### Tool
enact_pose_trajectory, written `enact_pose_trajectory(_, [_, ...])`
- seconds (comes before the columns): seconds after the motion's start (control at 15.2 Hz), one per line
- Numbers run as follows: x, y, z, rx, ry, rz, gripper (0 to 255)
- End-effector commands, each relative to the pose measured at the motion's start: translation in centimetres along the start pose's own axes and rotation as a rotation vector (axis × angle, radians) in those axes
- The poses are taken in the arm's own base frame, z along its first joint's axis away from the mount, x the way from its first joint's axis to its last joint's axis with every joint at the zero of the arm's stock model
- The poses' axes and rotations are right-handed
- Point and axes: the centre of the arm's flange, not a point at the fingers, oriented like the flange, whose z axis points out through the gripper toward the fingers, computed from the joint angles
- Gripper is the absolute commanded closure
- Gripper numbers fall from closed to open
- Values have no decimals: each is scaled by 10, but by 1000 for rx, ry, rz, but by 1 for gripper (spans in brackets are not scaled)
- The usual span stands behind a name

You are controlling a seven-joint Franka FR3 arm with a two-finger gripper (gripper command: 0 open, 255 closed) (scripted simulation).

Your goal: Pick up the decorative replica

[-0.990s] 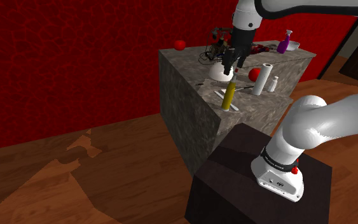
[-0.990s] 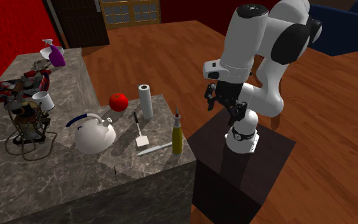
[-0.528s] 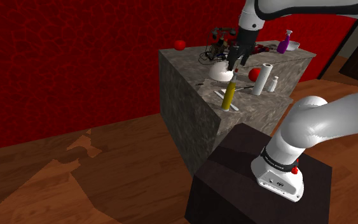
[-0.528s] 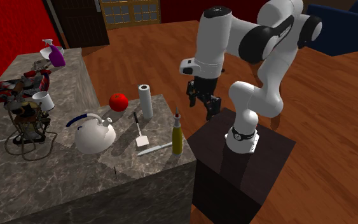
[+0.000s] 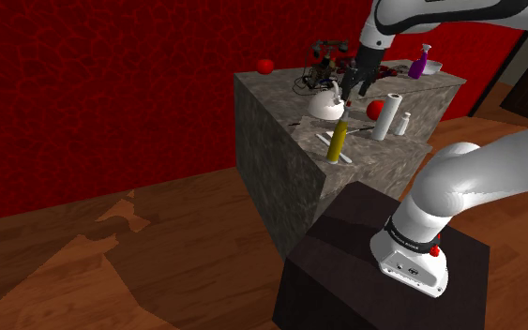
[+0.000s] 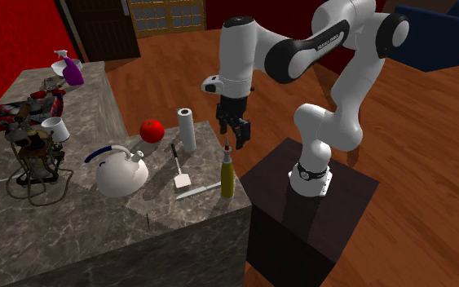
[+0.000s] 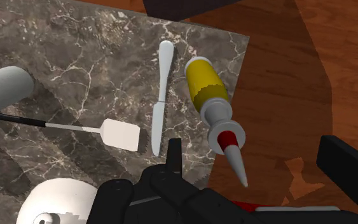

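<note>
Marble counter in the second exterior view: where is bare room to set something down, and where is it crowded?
Bare: the near strip in front of the white kettle and the wire ornament, and the far part between the purple spray bottle and the red ball. Crowded: the corner under the open claw, with yellow bottle, knife, spatula and paper roll.

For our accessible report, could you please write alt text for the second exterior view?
The open black end effector of a white robot arm hangs over the tip of an upright yellow bottle near the corner of a marble counter. Also on it stand a white paper roll, a red ball and a white kettle, with a spatula lying between.
</note>
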Motion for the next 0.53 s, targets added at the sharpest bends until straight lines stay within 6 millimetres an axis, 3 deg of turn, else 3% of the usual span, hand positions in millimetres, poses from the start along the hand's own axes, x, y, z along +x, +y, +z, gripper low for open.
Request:
enact_pose_trajectory(0.0, [2,7,8,2,2,4,0])
enact_pose_trajectory(0.46, [0,8,38,2,2,4,0])
